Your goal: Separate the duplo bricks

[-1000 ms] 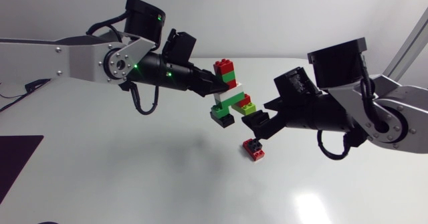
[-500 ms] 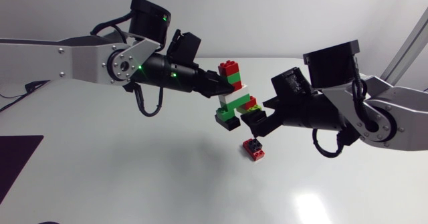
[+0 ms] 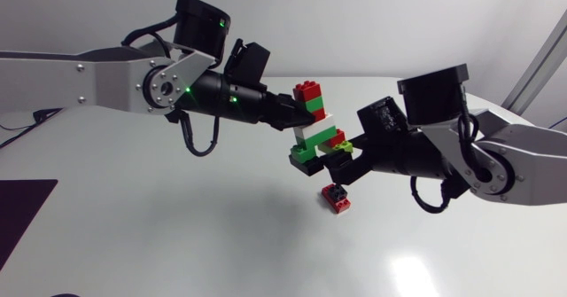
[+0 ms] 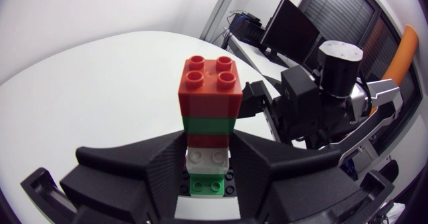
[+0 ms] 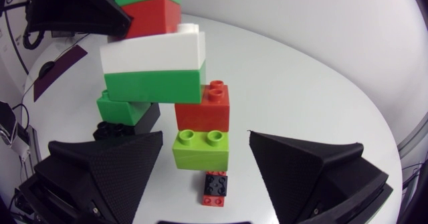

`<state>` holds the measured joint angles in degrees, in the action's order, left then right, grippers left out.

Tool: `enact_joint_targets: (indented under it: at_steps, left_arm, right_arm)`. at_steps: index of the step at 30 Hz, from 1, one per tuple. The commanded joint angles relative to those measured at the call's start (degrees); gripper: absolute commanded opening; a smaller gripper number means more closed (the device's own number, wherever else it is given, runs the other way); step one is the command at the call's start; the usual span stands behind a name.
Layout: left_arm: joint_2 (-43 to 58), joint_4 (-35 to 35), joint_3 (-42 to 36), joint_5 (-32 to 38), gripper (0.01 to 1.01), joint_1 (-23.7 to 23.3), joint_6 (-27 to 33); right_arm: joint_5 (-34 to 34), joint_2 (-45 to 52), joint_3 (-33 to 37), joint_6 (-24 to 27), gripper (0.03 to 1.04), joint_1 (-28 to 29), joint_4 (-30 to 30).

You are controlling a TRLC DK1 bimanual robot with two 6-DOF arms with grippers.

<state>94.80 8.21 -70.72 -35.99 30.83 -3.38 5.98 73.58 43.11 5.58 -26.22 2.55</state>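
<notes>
1. White table, one red-black brick loose on it.
2. Left gripper pinches duplo stack aloft, above that brick.
3. Right gripper spread; stack's lime brick sits between its fingers, untouched.

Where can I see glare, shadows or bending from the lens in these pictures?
Head view: a bright glare spot lies on the table, and a faint, soft shadow falls on the table near the brick stack. Left wrist view: the fisheye lens curves the table's edge strongly. Right wrist view: the table's edge shows the same curve.
</notes>
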Motion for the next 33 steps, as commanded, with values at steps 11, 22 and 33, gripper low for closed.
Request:
enact_joint_targets:
  at_steps: [11,22,33]
  left_arm:
    - [-3.66,0.05,1.11,-0.58,0.218,0.55,-2.25]
    - [-3.49,0.05,2.25,-0.84,0.218,0.37,-2.16]
    - [-2.61,0.05,2.08,-0.93,0.218,0.81,-2.25]
  right_arm:
    - [-1.58,-0.63,-1.89,0.48,0.84,0.11,-1.4]
    - [-2.2,-2.13,-2.42,0.48,0.84,-0.33,-1.93]
    - [-2.29,-2.92,-2.77,0.66,0.84,-0.5,-2.28]
